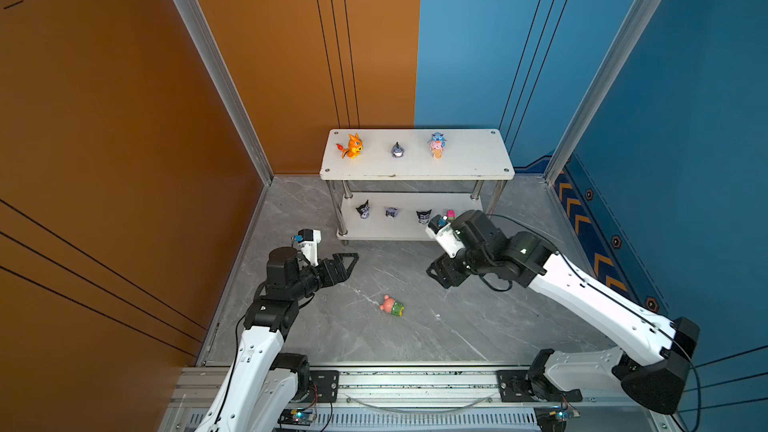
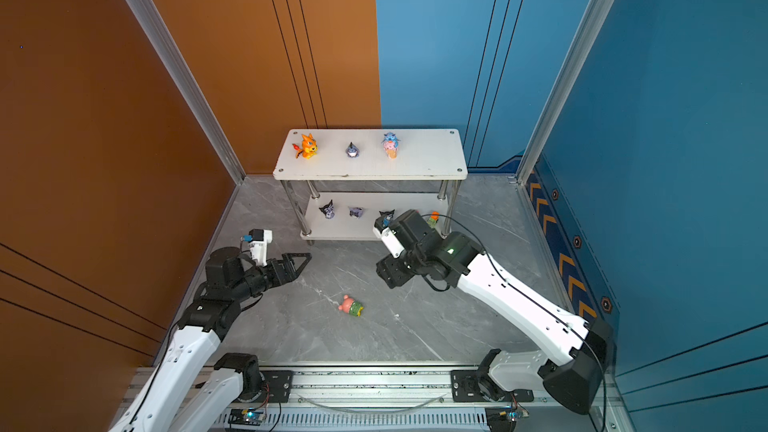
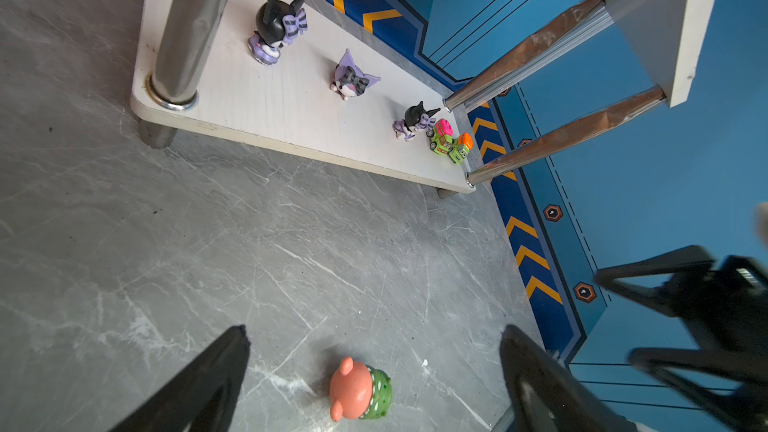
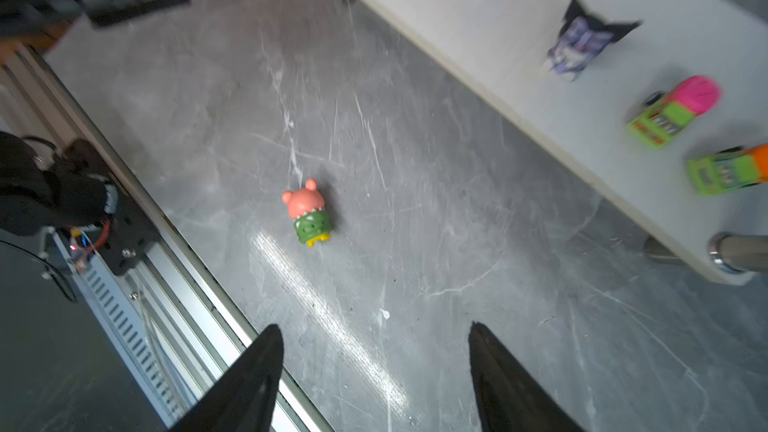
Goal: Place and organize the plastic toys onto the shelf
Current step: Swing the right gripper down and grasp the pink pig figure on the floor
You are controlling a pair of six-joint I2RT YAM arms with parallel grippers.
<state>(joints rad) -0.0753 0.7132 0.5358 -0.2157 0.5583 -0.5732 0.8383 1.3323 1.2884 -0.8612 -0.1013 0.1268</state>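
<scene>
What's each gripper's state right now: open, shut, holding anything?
Left gripper: open, holding nothing.
Right gripper: open, holding nothing.

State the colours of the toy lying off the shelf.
The pink bear: pink head, green spotted body, yellow feet; clearest in right wrist view.

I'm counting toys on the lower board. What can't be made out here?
- Pink car: in a top view, half hidden behind the right arm.
- Imp nearest the cars: blurred in the right wrist view.
- Orange car: cut off by the right wrist view's edge.
</scene>
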